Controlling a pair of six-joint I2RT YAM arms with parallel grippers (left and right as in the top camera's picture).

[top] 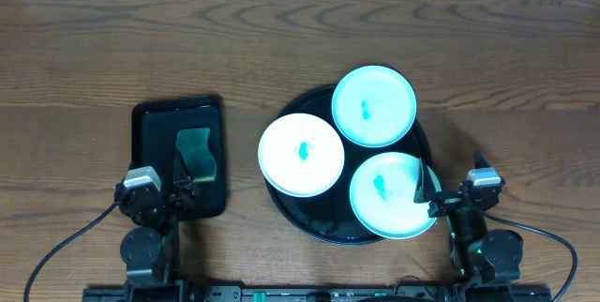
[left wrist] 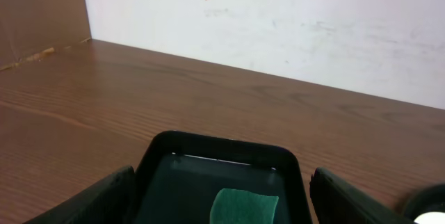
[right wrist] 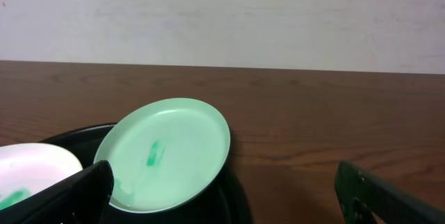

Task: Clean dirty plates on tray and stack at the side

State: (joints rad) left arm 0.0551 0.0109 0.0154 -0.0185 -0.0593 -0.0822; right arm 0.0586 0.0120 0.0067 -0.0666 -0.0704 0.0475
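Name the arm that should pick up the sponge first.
Left. The left gripper is open well above the green sponge in its small black tray; the right gripper sits across by the plates.

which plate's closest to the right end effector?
The front-right plate, at the tray's edge nearest the robot, right beside the right end effector. The left plate and the back plate lie farther off.
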